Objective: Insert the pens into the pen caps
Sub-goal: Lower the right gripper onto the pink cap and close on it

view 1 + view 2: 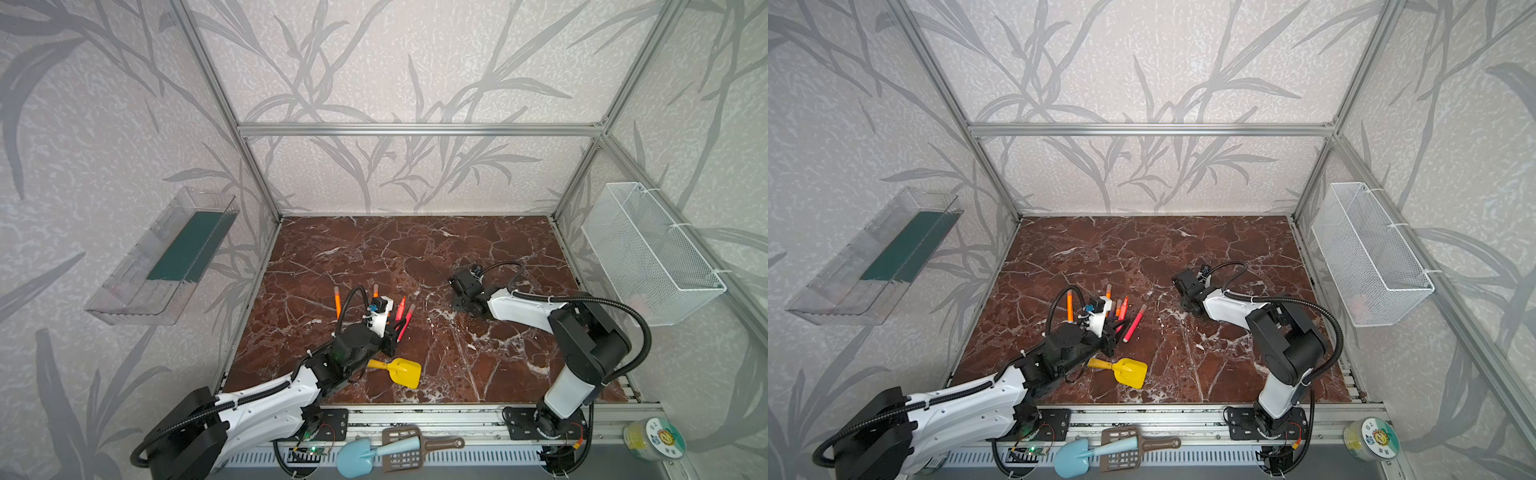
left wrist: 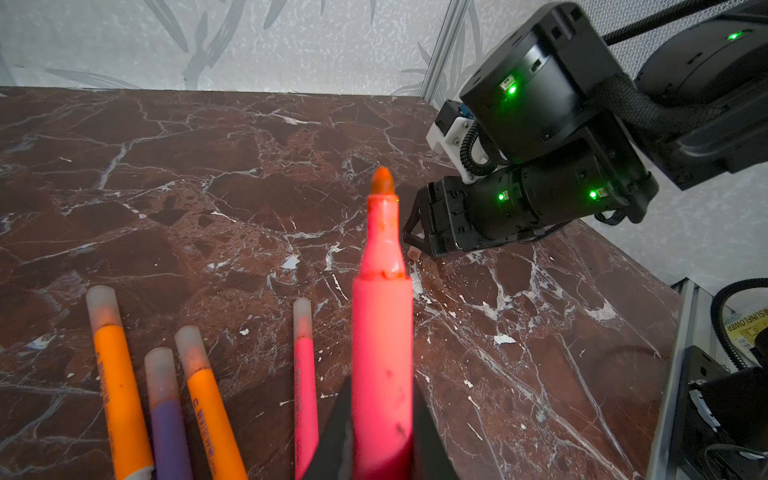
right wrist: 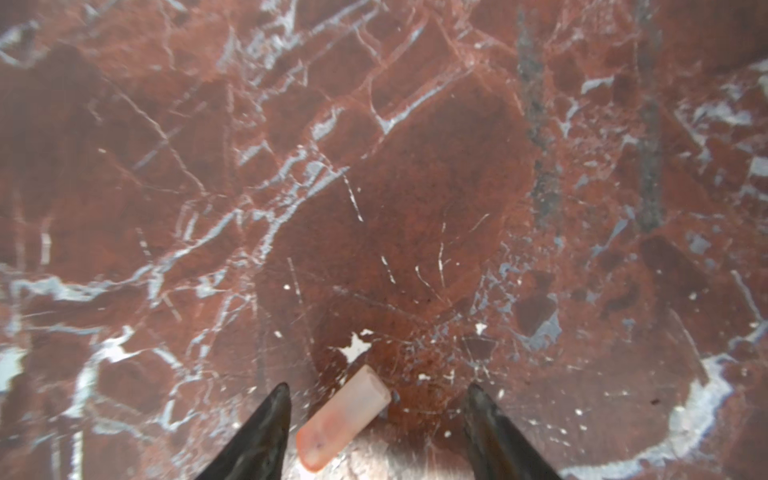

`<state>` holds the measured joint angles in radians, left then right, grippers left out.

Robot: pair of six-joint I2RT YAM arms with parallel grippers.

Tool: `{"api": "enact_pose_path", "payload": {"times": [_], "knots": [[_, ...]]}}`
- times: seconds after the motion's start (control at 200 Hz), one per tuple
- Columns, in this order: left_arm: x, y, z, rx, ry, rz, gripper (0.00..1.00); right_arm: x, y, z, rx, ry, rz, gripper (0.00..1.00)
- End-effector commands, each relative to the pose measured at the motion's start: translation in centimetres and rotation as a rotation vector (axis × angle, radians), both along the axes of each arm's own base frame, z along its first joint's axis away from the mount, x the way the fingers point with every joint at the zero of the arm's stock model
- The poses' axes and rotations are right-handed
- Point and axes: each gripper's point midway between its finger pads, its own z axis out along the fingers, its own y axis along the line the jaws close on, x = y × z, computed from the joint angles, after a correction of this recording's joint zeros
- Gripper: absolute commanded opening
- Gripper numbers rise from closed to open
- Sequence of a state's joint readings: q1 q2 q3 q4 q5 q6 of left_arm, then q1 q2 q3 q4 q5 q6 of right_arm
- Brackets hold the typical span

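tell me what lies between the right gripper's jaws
A short translucent pale-pink pen cap lies flat on the red-brown marble tabletop between the open jaws of the right gripper, seen in the right wrist view.

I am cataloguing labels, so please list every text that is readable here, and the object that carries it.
"SUNFLOWER": on the yellow label, left wrist view.
On the round tin, in both top views: characters too blurred to read.
On the orange pen: barrel print too small to read.
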<state>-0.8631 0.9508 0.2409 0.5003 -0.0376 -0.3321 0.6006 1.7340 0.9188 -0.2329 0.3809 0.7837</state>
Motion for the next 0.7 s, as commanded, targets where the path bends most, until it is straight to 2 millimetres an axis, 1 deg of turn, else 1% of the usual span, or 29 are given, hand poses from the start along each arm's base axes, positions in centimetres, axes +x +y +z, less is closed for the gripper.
{"api": "enact_pose_path", "payload": {"times": [0.0, 0.07, 0.175, 0.31, 0.44, 0.54, 0.695], "knots": [[0.2, 0.3, 0.4, 0.000, -0.022, 0.012, 0.00, 0.2, -0.7, 0.0, -0.048, 0.017, -0.010, 0.63], [0.0, 0.2, 0.4, -0.004, -0.023, 0.001, 0.00, 0.1, -0.6, -0.1, -0.048, 0.029, -0.008, 0.61], [0.1, 0.4, 0.5, -0.004, -0.029, 0.016, 0.00, 0.0, -0.6, -0.1, -0.050, 0.035, -0.008, 0.55], [-0.1, 0.3, 0.6, -0.011, -0.028, 0.004, 0.00, -0.1, -0.9, -0.3, -0.055, 0.033, -0.017, 0.41], [-0.1, 0.6, 0.6, -0.006, -0.028, 0.013, 0.00, 0.0, -1.2, -0.7, -0.065, 0.046, -0.025, 0.34], [-0.2, 0.5, 0.7, -0.013, -0.032, 0.005, 0.00, 0.1, -1.2, -1.2, -0.051, 0.059, -0.025, 0.32], [-0.2, 0.5, 0.7, -0.010, -0.030, 0.006, 0.00, 0.3, -1.0, -2.0, -0.053, 0.079, -0.021, 0.34]]}}
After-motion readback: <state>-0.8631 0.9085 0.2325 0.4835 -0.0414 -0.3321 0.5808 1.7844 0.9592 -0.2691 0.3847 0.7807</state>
